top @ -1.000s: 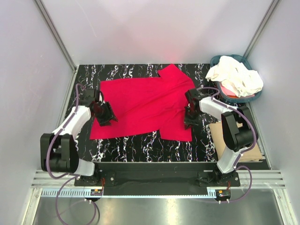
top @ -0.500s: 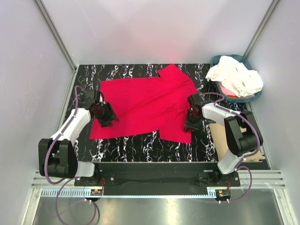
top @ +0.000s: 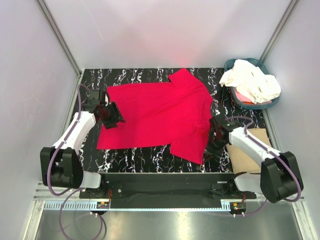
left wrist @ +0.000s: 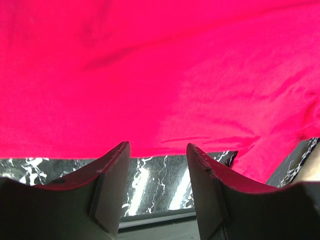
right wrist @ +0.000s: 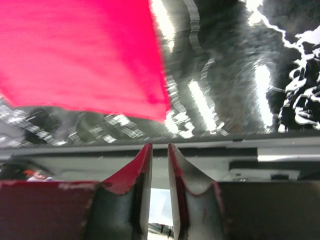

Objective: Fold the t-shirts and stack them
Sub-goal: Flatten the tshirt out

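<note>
The red t-shirt [top: 155, 115] lies spread flat on the black marble table [top: 135, 155], one sleeve pointing to the back. My left gripper [top: 112, 117] stands open at the shirt's left edge. In the left wrist view its fingers [left wrist: 112, 175] frame bare table, with the red cloth [left wrist: 160, 65] just beyond the tips. My right gripper [top: 210, 147] is off the shirt's near right corner. In the right wrist view its jaws stand a narrow gap apart with nothing between them, and the red corner [right wrist: 75, 50] lies ahead to the left. Cream-white t-shirts [top: 250, 82] are heaped at the back right.
The cream-white heap sits in a teal round basket [top: 256, 106] in the back right corner. A flat tan cardboard sheet [top: 247, 157] lies at the near right under my right arm. White walls close in the table on three sides.
My right gripper has moved toward the near edge, drawing the shirt's near right corner along, and its jaws have parted off the cloth. My left gripper has shifted slightly back and opened a little wider.
</note>
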`<state>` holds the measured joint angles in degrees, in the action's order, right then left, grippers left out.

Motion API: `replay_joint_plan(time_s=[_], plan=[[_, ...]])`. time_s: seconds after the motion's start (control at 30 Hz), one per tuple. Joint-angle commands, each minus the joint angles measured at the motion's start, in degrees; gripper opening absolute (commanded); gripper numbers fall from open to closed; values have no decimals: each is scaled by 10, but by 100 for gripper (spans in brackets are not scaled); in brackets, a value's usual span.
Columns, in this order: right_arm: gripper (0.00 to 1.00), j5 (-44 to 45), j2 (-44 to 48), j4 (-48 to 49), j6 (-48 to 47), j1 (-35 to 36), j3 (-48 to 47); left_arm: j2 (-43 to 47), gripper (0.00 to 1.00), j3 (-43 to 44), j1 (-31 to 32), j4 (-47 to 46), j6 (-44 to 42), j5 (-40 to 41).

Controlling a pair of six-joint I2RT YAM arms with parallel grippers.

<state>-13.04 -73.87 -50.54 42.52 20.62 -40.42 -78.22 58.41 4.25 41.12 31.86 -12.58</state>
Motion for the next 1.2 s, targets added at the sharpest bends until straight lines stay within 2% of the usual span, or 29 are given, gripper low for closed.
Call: replay_joint_plan(time_s=[0.0,0.07,0.17,0.27,0.33,0.57,0.87,1.17], plan=[[27,26,24,-14,-14,3,-84,-13,55,46,-2,-9,-26,14],[33,72,-27,-10,-65,3,-151,-23,55,61,-3,-6,-24,-2],[38,74,-93,-7,-103,2,-216,-22,55,58,-2,-6,-14,-19],[40,68,-173,40,-134,4,-240,-15,55,43,1,-6,-7,-23],[41,91,-187,86,-156,6,-243,-12,55,36,0,-6,-5,-31],[45,97,-269,88,-176,11,-293,3,55,38,0,0,-17,-38],[47,82,-315,112,-140,26,-222,-15,55,54,0,2,-22,-45],[49,1,-206,95,-148,49,-107,-44,55,83,0,0,-21,-43]])
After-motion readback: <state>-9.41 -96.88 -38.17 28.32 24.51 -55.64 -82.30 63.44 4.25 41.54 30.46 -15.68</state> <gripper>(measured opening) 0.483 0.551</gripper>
